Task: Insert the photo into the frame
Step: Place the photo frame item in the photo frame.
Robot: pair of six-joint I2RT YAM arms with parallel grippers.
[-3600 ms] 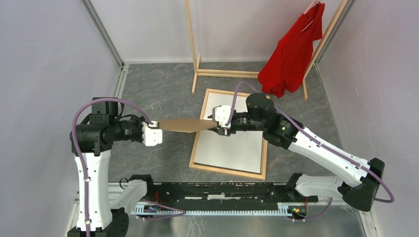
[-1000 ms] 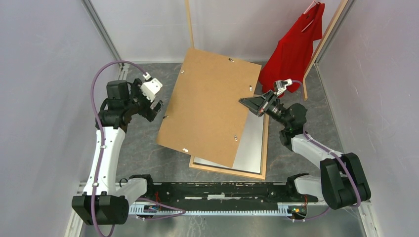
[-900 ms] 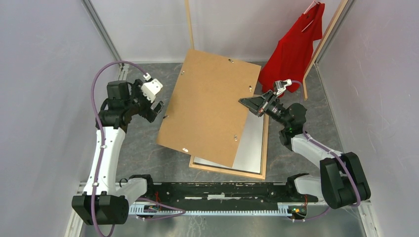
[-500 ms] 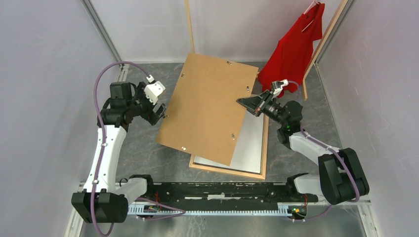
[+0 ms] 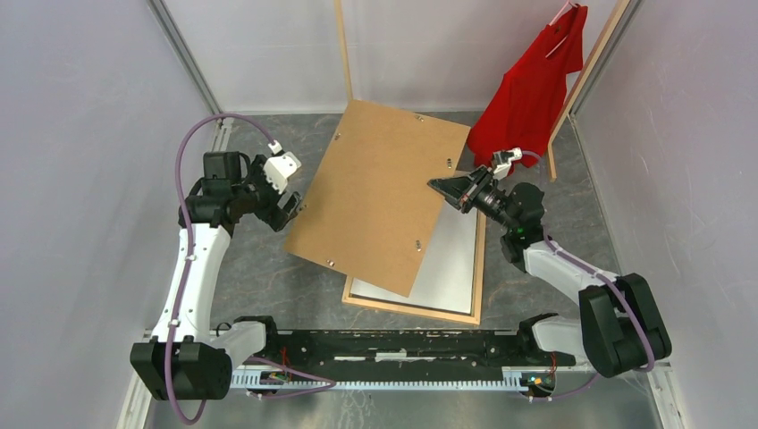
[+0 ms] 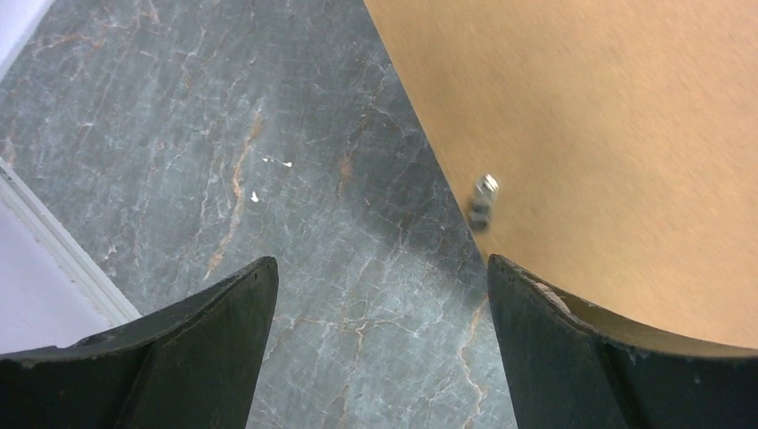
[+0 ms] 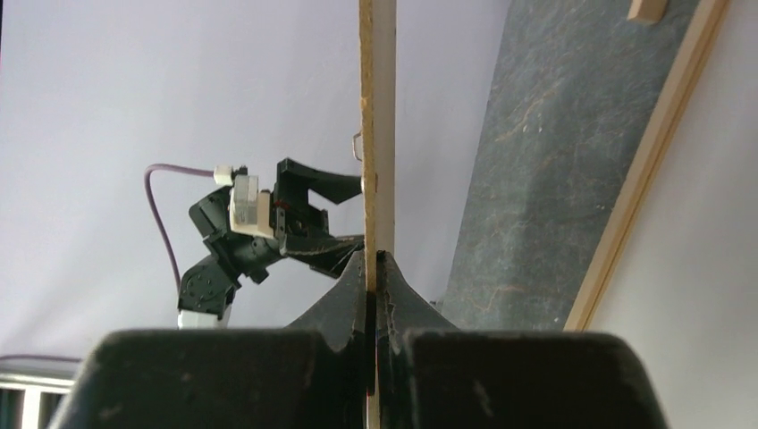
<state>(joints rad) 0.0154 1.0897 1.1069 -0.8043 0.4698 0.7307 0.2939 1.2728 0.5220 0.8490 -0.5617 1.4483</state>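
Note:
The frame (image 5: 411,310) of light wood lies flat on the table. A white sheet (image 5: 447,268) fills its inside, apparently the photo with its plain reverse up; no printed side shows. A brown backing board (image 5: 375,192) hangs tilted over the frame's left half. My right gripper (image 5: 440,185) is shut on the board's right edge, and the right wrist view shows the board (image 7: 377,107) edge-on between that gripper's (image 7: 375,259) closed fingers. My left gripper (image 5: 292,210) stands open beside the board's left edge. Only table shows inside this gripper (image 6: 380,268), with the board (image 6: 608,134) behind its right finger.
A wooden clothes rack (image 5: 344,54) with a red shirt (image 5: 527,89) stands at the back. Grey walls close in both sides. A small metal clip (image 6: 483,198) sits on the board near its left edge. The frame's rail (image 7: 644,170) runs along the table.
The left gripper let go of the board seconds ago and swung away. In the last second it has come down and right toward the board's left edge; the board has sunk and shifted slightly.

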